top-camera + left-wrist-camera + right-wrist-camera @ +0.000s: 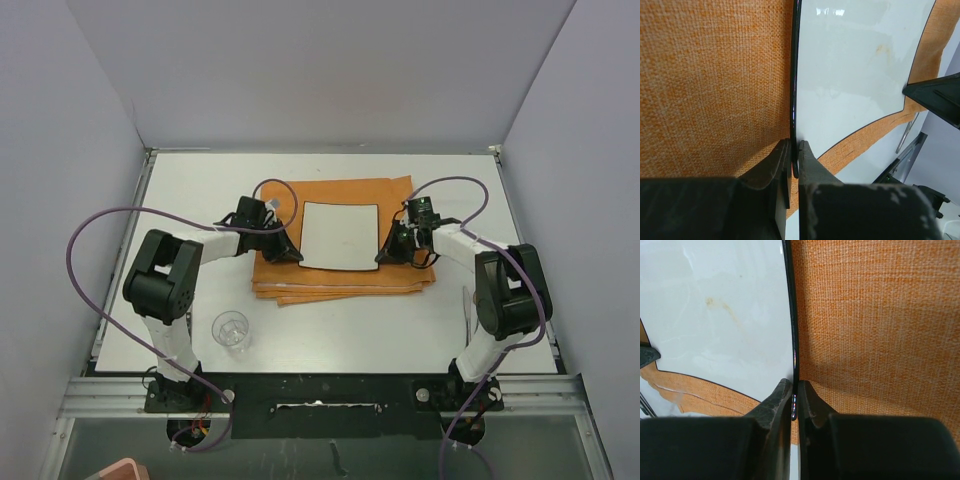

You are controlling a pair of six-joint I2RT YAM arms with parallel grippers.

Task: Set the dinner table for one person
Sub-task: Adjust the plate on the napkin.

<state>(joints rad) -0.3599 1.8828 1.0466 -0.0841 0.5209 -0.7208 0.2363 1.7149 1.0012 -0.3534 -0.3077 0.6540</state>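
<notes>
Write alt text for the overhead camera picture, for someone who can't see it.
Seen from above, two robot arms pinch opposite edges of a square white plate, the left gripper on its left edge and the right gripper on its right, over a folded orange mat on the off-white dinner table. A clear glass stands near the left arm's base.

- A folded orange cloth mat (340, 283) of coarse weave; several layers show at its near edge, slightly fanned and uneven.
- A square white plate (340, 235) with rounded corners and a thin dark rim, over the middle of the mat. Orange shows on all four sides, and a faint brownish smear marks its glossy face.
- A clear drinking glass (231, 329), upright, off the mat, near its near-left corner and apart from it.
- Plain pale grey wall panels (320, 70) behind the mat and on both sides.
</notes>
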